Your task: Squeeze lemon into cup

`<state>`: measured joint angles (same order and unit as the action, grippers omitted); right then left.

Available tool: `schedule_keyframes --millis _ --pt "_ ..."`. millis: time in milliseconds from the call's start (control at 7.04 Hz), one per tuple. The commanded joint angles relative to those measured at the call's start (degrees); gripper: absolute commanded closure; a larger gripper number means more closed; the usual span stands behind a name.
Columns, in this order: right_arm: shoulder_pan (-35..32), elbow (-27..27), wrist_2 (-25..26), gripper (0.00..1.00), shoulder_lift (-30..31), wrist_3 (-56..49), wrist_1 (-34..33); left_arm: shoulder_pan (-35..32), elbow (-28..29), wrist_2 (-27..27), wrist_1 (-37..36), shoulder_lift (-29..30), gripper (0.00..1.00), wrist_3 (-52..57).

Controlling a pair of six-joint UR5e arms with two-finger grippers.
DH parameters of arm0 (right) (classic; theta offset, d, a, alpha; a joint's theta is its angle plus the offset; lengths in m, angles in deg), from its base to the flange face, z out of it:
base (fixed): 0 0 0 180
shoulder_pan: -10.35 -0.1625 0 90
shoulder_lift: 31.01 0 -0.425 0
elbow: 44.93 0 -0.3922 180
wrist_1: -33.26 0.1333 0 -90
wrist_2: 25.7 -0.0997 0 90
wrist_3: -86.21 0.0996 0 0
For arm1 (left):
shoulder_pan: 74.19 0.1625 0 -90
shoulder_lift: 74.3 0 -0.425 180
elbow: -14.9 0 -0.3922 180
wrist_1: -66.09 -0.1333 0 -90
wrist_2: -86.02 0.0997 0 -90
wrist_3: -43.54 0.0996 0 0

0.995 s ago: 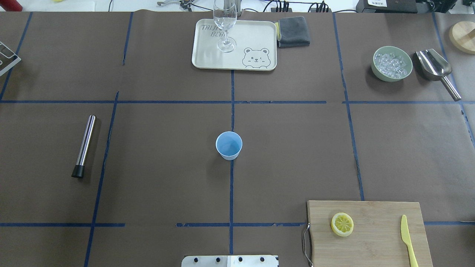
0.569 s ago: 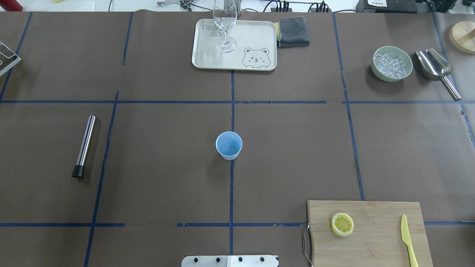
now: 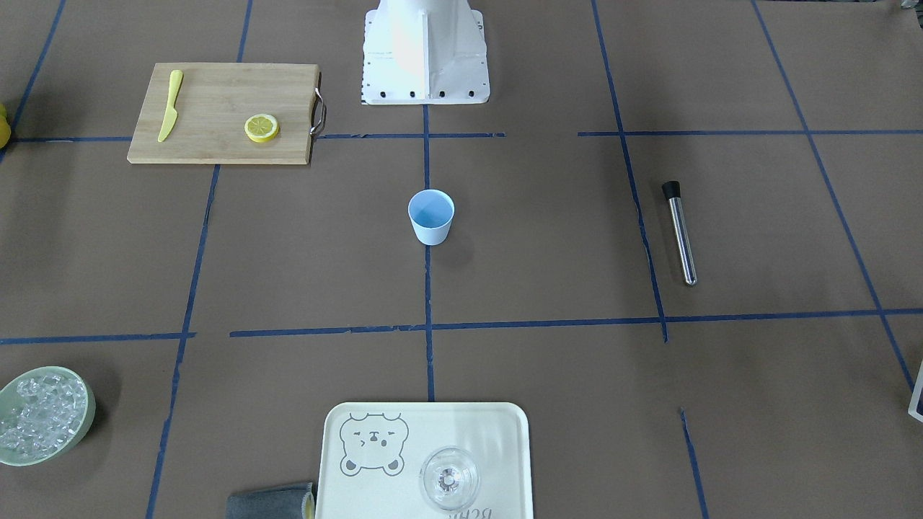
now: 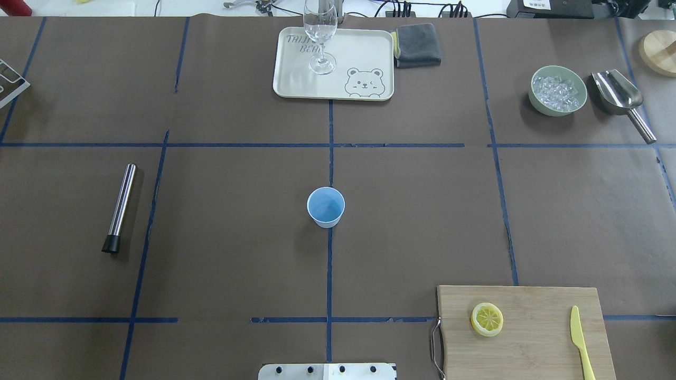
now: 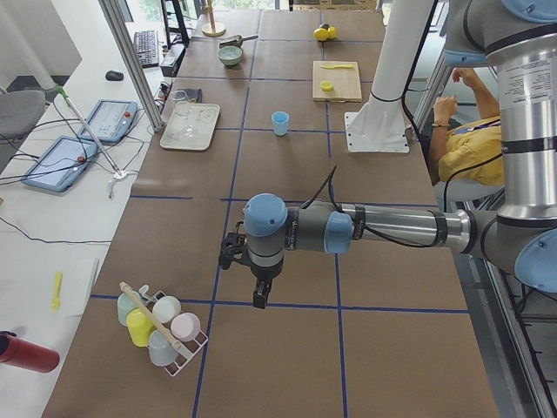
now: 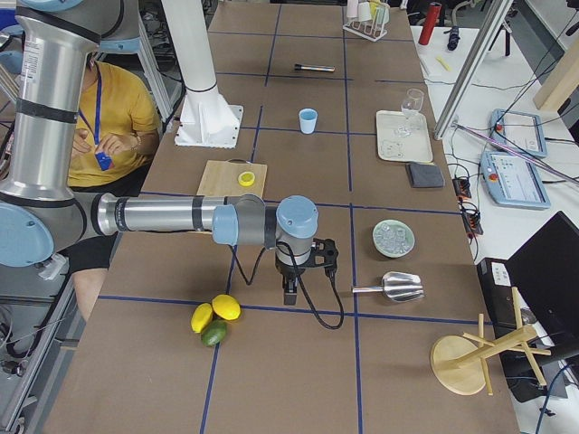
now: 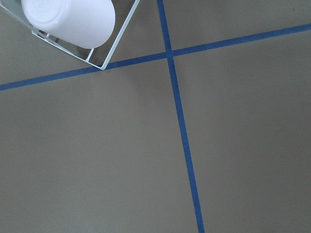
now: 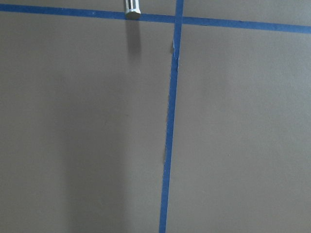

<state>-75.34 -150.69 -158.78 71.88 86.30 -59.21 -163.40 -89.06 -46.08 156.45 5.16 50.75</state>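
- Lemon slice [image 4: 487,319] lies flat, cut face up, on the wooden cutting board [image 4: 533,351] at the near right of the table, towards the board's left half.
- Yellow plastic knife [image 4: 580,340] lies on the same board, well apart from the slice, near the right edge.
- Light blue cup [image 4: 326,207] stands upright with its mouth up at the table's centre, on the middle blue tape line, well apart from the board.
- Left gripper [image 5: 259,296] hangs pointing down over the table's far left end, near a wire rack of cups [image 5: 161,335]; whether its fingers are apart or together cannot be told.
- Right gripper [image 6: 289,294] hangs pointing down over the far right end, between the metal scoop [image 6: 393,287] and a cluster of whole citrus fruits [image 6: 215,318]; its finger state cannot be told either.
- Wine glass [image 4: 320,37] stands on the cream bear tray [image 4: 364,58] at the far side, with a grey cloth [image 4: 417,45] just beside the tray.
- Pale green bowl of ice [image 4: 534,103] sits far right; a steel muddler [image 4: 120,207] lies on the left.
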Motion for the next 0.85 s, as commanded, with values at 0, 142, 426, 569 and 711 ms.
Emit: schedule_keyframes --millis 0,142,426,569,711 --pt "0.0 -2.9 -0.1 0.00 -0.5 0.0 0.1 0.0 -0.2 -0.1 0.1 -0.2 0.00 0.1" --pt "0.0 -5.9 -0.1 0.00 -0.8 0.1 0.1 0.0 -0.2 -0.1 0.2 -0.3 0.00 0.2" --pt "0.1 -7.1 0.2 0.00 -5.1 0.1 0.5 0.0 -0.4 -0.1 0.4 -0.2 0.00 0.2" --pt "1.7 -7.4 -0.2 0.00 -4.5 2.3 6.1 0.0 -0.5 -0.1 0.4 -0.2 0.00 0.2" --pt "4.6 -7.2 -0.2 0.00 -3.7 6.3 10.4 0.1 -0.5 -0.1 0.4 -0.2 0.00 0.2"
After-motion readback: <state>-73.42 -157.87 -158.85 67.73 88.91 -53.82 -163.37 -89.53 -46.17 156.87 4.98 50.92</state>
